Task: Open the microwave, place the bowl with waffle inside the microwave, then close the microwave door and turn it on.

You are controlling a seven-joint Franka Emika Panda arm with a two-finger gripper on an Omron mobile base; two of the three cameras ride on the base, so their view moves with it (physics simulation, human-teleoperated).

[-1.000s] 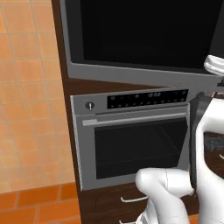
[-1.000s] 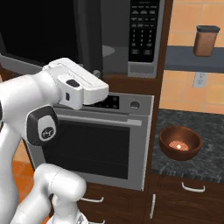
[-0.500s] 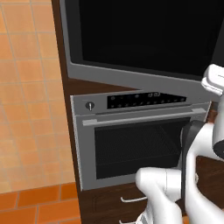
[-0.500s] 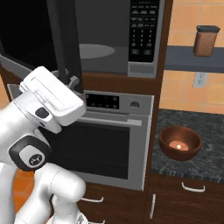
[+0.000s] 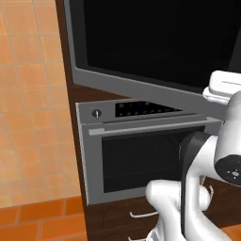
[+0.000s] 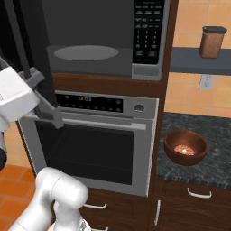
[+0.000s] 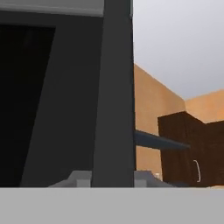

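Already the microwave door [image 5: 155, 42] stands swung open, its cavity's round plate [image 6: 85, 53] bare; the gripper [image 6: 43, 101] pinches the door's bar handle [image 7: 114, 92]; the bowl with waffle [image 6: 185, 147] waits on the counter [image 6: 212, 149]; loading, closing, starting remain.

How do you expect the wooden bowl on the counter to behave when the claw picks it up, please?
The bowl looks thick-rimmed and wooden, so probably stiff and not fragile. Its rounded sides could let it tip in a rim grasp. The waffle lies loose inside and might slide.
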